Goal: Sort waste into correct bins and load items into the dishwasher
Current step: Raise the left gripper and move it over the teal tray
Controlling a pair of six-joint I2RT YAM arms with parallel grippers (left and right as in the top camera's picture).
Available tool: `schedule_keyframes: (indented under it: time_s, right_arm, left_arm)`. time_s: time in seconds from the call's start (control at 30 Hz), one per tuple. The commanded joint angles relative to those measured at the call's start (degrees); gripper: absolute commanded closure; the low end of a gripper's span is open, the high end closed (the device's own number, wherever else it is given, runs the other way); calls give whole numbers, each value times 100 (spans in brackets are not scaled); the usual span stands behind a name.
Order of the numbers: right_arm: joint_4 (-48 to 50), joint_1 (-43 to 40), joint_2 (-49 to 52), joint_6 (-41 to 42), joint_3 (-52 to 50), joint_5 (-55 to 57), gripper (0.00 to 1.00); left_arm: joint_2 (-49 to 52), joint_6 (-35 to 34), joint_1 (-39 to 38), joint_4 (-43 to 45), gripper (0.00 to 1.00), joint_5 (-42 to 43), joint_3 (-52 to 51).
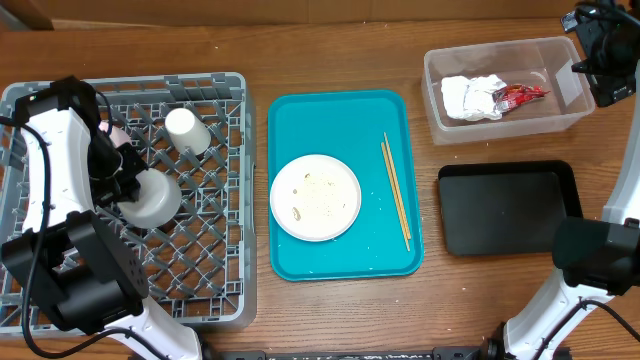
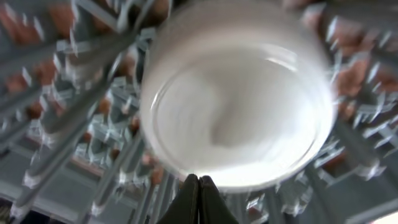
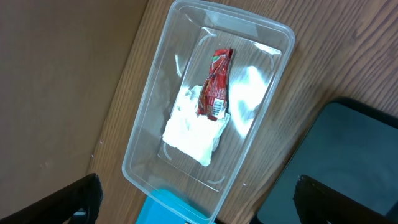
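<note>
Closest to the left wrist camera are the fingertips of the left gripper (image 2: 199,198). They are pressed fully together with nothing between them, just beside the rim of the pale bowl (image 2: 236,99), which sits in the grey dish rack (image 1: 200,290); this view is blurred, so I cannot tell if they touch it. The right gripper (image 3: 199,202) hangs with its fingers spread wide and empty above the clear tub (image 3: 144,140), where the napkin (image 3: 189,134) and the red wrapper (image 3: 214,84) lie, the wrapper partly on the napkin. I think the danger now is on the teal tray (image 1: 300,255): the plate (image 1: 315,197) carries loose crumbs (image 1: 322,187), and a tilt during lifting would scatter them before they reach a bin. The chopsticks (image 1: 396,190) are thin and lie flat, so the fingers may slip or catch only one. I count one bowl, one cup and one pink dish in the rack, one plate, two chopsticks, one napkin, one wrapper, and two bins, the tub and the black tray (image 1: 505,205).
</note>
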Motion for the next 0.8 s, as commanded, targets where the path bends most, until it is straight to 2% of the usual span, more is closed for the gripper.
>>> schedule_keyframes:
  time_s: [0.0, 0.27, 0.53, 0.57, 0.67, 0.77]
  right_arm:
    - [11, -11, -4, -4, 15, 57, 0]
    - [11, -11, -4, -4, 15, 59, 0]
    - [11, -11, -4, -4, 15, 57, 0]
    - [11, -11, -4, -4, 15, 59, 0]
    - [11, -11, -4, -4, 15, 57, 0]
    - [11, -11, -4, -4, 15, 59, 0]
  left_arm:
    - [-42, -120, 15, -363, 96, -28, 363]
    - [-446, -4, 7, -970, 96, 636, 1211]
    - [-1801, 247, -501, -389, 96, 1390, 1327]
    - [-1932, 326, -640, -291, 87, 1497, 1327]
    - [-2140, 337, -1104, -170, 46, 1810, 1327]
    - [-2116, 339, -1598, -166, 38, 2179, 1303]
